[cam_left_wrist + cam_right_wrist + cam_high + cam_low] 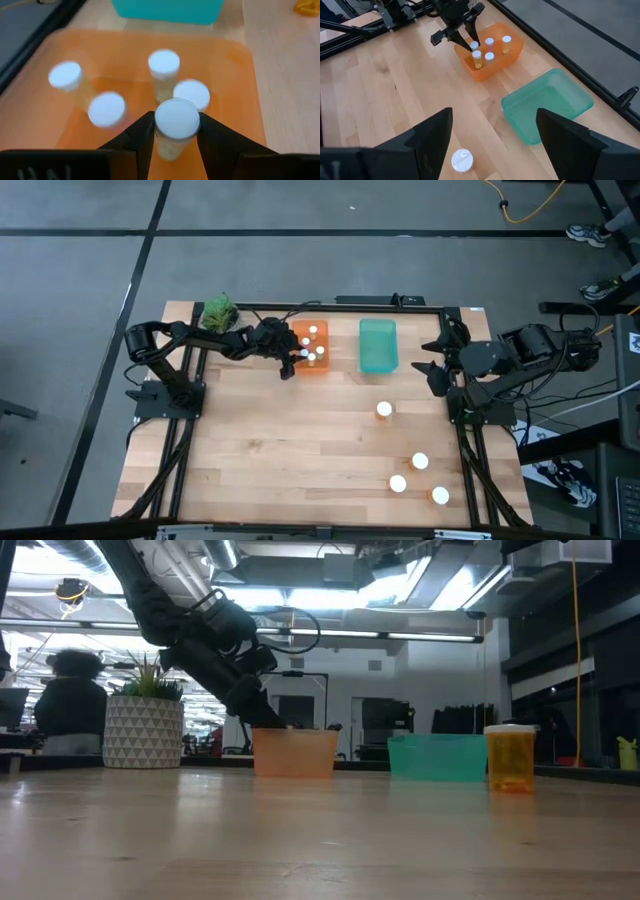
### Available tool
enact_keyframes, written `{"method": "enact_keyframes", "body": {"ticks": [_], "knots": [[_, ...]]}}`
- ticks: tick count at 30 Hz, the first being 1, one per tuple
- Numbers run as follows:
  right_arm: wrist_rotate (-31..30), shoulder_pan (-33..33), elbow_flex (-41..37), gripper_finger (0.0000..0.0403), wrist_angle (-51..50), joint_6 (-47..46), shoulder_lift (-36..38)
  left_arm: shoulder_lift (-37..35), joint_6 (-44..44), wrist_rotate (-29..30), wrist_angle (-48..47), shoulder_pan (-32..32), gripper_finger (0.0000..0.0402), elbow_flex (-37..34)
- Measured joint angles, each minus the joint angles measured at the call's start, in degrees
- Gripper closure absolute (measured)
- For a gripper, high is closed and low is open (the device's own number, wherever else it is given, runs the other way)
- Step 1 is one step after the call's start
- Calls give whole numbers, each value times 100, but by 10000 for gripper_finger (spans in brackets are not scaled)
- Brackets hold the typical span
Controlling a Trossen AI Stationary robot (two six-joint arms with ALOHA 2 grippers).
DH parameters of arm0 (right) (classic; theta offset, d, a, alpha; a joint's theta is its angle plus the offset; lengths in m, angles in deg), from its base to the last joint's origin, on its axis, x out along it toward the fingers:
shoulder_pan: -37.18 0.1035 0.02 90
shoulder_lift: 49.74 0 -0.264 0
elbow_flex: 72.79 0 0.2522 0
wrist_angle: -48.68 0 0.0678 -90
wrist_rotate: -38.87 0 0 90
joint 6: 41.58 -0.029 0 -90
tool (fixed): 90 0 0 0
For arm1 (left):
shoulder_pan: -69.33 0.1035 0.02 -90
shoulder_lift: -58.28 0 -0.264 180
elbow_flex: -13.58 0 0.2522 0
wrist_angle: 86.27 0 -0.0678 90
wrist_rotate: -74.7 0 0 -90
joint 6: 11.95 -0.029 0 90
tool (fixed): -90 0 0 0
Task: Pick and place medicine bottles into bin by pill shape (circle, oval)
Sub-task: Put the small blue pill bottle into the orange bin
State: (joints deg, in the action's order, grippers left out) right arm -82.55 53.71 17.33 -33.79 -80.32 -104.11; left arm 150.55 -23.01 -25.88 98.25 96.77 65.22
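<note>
Wood table (300, 450). Left gripper (175, 137) over orange bin (235, 75), fingers loosening beside bottle (176, 120) standing inside w/ four others. Advise: open fully, lift straight. Right gripper (432, 350) open, idle nr teal bin (378, 345)

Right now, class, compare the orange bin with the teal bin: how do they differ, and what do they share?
The orange bin holds five white-capped bottles; the teal bin holds none. The left gripper is at the orange bin, a bottle between its fingers; no gripper is at the teal bin, and the right gripper waits at the table's right edge. The orange bin lies to the left, the teal to the right. Both are see-through plastic trays at the table's far edge.
</note>
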Motion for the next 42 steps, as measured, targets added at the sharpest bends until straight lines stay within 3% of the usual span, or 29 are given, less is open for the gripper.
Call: {"method": "enact_keyframes", "body": {"ticks": [4,10,42], "knots": [[4,1,0,114,0,-1,0,0,-112,1,-105,0,268,184],[17,0,0,114,-5,-2,0,0,-154,4,-988,0,268,513],[17,2,0,114,-50,-7,0,-1,182,677,-1256,-243,269,517]]}}
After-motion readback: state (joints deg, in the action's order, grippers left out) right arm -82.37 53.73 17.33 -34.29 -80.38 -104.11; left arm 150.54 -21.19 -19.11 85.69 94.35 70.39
